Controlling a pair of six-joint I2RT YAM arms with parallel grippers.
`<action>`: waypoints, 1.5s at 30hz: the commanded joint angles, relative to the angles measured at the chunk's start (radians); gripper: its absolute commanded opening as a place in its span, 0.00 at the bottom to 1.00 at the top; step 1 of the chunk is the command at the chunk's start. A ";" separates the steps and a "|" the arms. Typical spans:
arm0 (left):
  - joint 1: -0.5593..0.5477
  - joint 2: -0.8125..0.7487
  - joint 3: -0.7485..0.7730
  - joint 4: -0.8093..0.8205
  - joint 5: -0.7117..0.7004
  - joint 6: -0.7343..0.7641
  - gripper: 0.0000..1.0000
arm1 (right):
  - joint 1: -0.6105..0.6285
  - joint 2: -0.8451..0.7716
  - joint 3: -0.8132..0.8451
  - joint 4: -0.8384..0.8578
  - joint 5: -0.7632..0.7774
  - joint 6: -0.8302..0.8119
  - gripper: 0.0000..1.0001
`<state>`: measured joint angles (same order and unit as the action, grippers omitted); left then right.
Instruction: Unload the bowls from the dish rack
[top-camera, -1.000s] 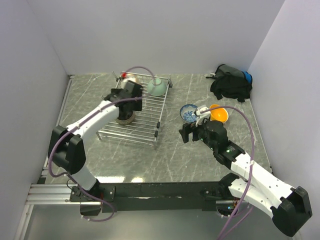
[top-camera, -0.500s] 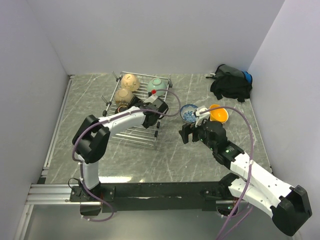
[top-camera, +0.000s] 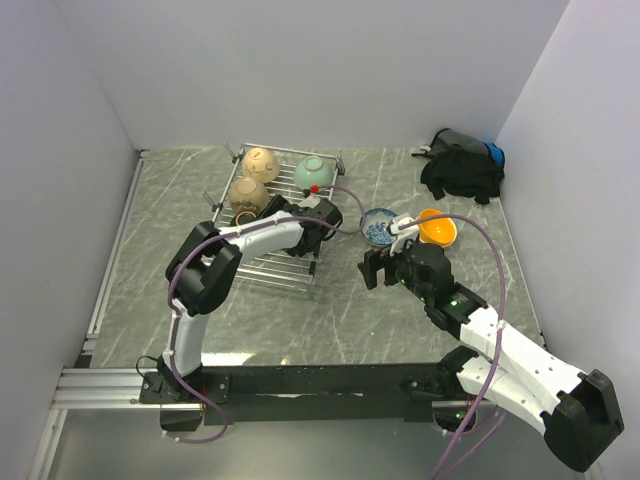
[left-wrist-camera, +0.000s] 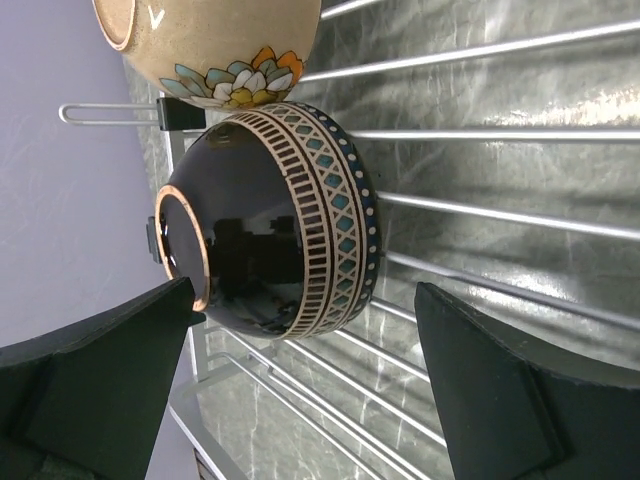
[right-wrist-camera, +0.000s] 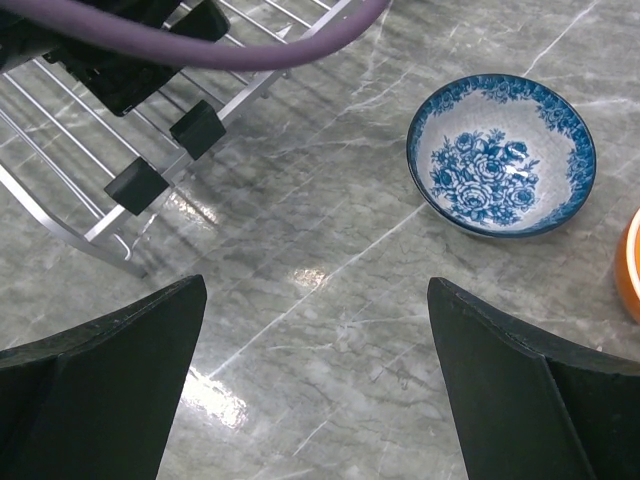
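The dish rack (top-camera: 285, 262) stands at the back left. On it are a tan bowl (top-camera: 259, 160), a speckled brown bowl (top-camera: 247, 192) and a pale green bowl (top-camera: 312, 172). My left gripper (top-camera: 312, 218) is over the rack's right side, open. In the left wrist view it (left-wrist-camera: 305, 300) faces a dark brown bowl (left-wrist-camera: 270, 220) with a patterned rim, lying upside down on the wires just ahead of the fingertips. A tan flowered bowl (left-wrist-camera: 210, 40) lies beside it. My right gripper (top-camera: 373, 266) is open and empty over bare table (right-wrist-camera: 316, 300). A white and blue bowl (top-camera: 377, 226) and an orange bowl (top-camera: 438, 227) sit on the table.
A black bag (top-camera: 462, 165) lies at the back right. The rack's near right corner with black feet (right-wrist-camera: 150, 180) shows left of my right gripper. The white and blue bowl (right-wrist-camera: 502, 155) is just ahead of it. White walls close in three sides.
My left arm has swung from the rack's left part to its right side, uncovering the two tan bowls. The right arm has not moved.
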<state>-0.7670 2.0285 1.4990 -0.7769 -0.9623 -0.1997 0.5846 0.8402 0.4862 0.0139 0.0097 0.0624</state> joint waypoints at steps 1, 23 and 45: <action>0.014 0.009 0.076 -0.030 -0.023 -0.036 0.99 | 0.000 0.003 0.000 0.054 -0.004 0.007 1.00; 0.081 0.036 0.116 -0.015 -0.004 -0.083 0.99 | 0.000 0.013 0.000 0.052 -0.001 0.004 1.00; 0.081 0.133 0.121 -0.111 -0.073 -0.135 0.96 | 0.000 0.034 0.006 0.054 -0.007 0.002 1.00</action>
<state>-0.6849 2.1204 1.5990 -0.8295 -1.0214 -0.3122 0.5846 0.8749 0.4858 0.0158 0.0063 0.0624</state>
